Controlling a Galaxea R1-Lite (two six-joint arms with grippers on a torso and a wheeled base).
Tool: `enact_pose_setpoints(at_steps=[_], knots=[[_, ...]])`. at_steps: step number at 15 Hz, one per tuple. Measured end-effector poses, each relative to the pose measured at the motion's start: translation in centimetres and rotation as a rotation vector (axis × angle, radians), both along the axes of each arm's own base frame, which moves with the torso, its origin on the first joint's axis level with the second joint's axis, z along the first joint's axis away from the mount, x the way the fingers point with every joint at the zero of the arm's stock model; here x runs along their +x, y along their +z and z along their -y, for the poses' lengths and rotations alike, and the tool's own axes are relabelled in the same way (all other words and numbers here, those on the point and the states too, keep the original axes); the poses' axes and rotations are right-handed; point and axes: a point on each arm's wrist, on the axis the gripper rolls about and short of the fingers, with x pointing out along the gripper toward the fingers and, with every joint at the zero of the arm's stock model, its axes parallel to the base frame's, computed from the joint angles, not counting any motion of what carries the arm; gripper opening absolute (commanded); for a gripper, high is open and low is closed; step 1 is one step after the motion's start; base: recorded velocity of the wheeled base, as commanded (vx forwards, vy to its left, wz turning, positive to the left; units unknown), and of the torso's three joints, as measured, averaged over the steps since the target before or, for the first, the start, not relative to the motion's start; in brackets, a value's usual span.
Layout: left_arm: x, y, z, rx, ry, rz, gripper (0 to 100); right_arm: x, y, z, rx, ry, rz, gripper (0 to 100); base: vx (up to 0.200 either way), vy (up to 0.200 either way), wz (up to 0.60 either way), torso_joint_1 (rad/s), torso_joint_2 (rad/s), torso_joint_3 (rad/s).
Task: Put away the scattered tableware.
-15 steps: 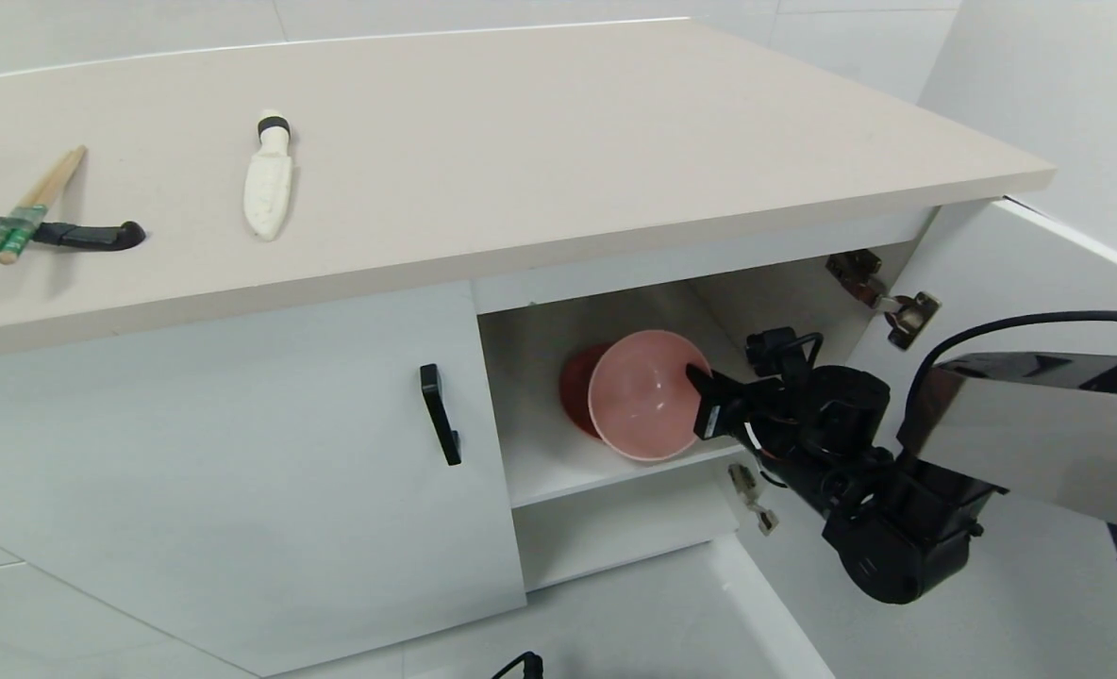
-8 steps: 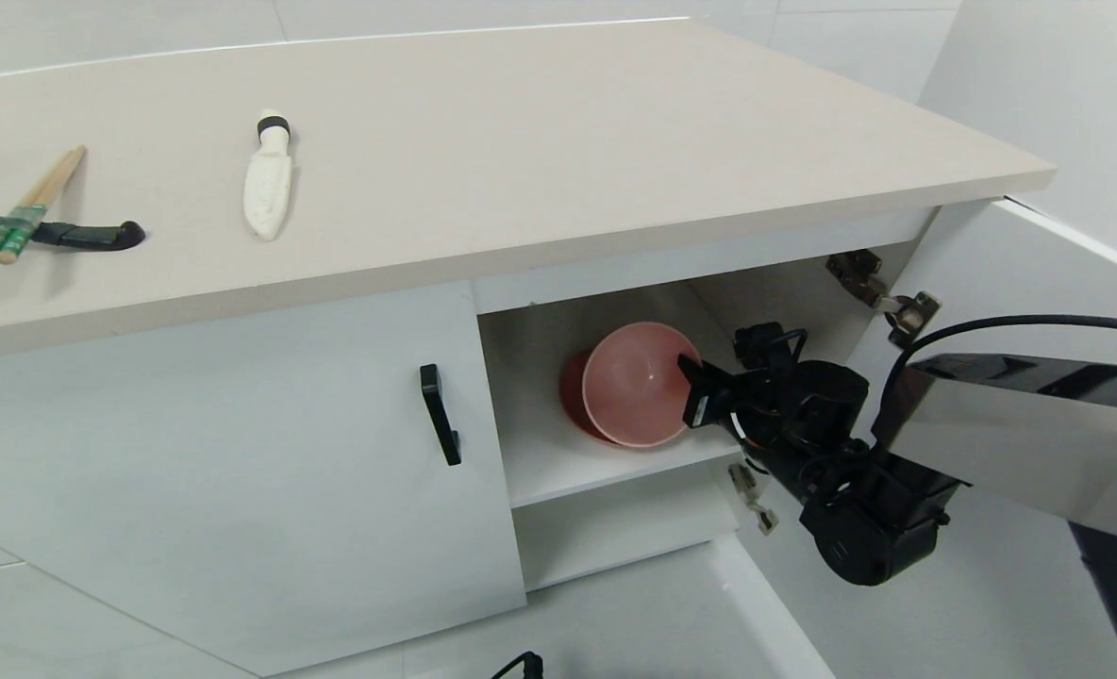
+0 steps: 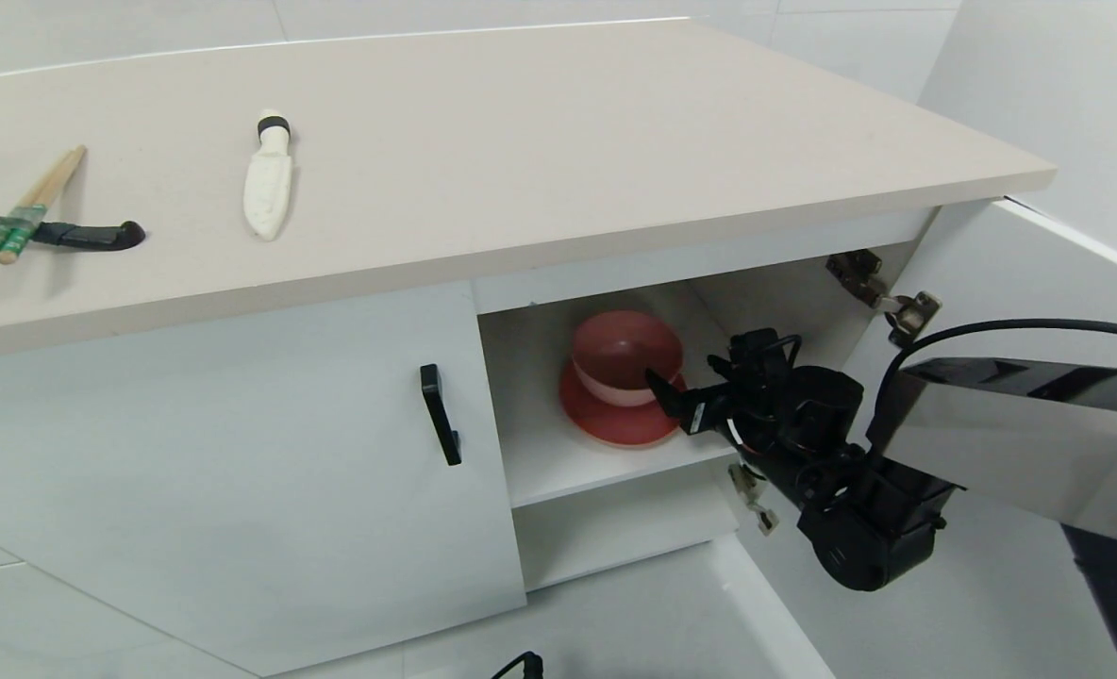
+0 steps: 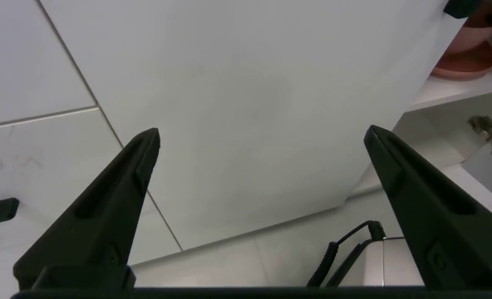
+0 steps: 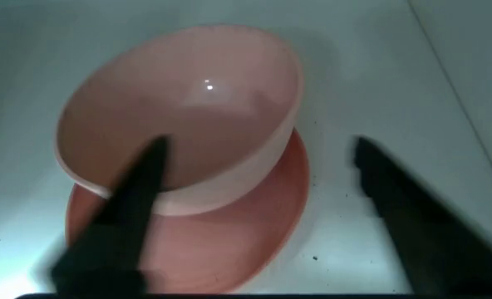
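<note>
A pink bowl (image 3: 626, 354) (image 5: 188, 108) stands upright on a red plate (image 3: 615, 415) (image 5: 263, 224) on the shelf inside the open cabinet. My right gripper (image 3: 670, 394) (image 5: 258, 149) is open just in front of the bowl, one finger against its near side and the other off to the side over the shelf. On the counter lie a white sheathed knife (image 3: 268, 179), a pair of chopsticks (image 3: 28, 207) and a black-handled utensil (image 3: 68, 233). My left gripper (image 4: 263, 199) is open, low in front of the closed cabinet door, with nothing between its fingers.
The right cabinet door (image 3: 1040, 283) is swung open beside my right arm, hinges (image 3: 884, 292) exposed. The left door (image 3: 238, 471) is closed and has a black handle (image 3: 440, 415). The red plate (image 4: 470, 54) shows past that door's edge. A lower shelf (image 3: 615, 528) lies beneath.
The pink bowl, held tilted on edge in my right gripper before, now sits upright on the red plate. The gripper has let go of it and opened.
</note>
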Motion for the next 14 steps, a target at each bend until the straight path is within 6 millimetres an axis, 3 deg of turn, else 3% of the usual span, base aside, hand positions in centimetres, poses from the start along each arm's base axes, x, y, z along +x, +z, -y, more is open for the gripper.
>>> enact_pose_setpoints(at_steps=[4,6,10,14], knots=[[0.0,0.0,0.0,-0.001,0.001,0.0,100,-0.4,0.7,-0.1,-0.015,0.008,0.014,100,0.0,0.0,0.0,0.0,0.0,0.0],[0.0,0.0,0.0,-0.002,0.001,0.0,100,-2.0,1.7,0.3,-0.049,0.019,0.013,100,0.0,0.0,0.0,0.0,0.0,0.0],[0.0,0.0,0.0,-0.003,0.001,0.0,100,-7.9,5.2,1.8,-0.113,0.056,0.003,100,0.0,0.0,0.0,0.0,0.0,0.0],[0.0,0.0,0.0,-0.003,0.001,0.0,100,-15.2,9.2,5.4,-0.131,0.058,0.041,100,0.0,0.0,0.0,0.0,0.0,0.0]])
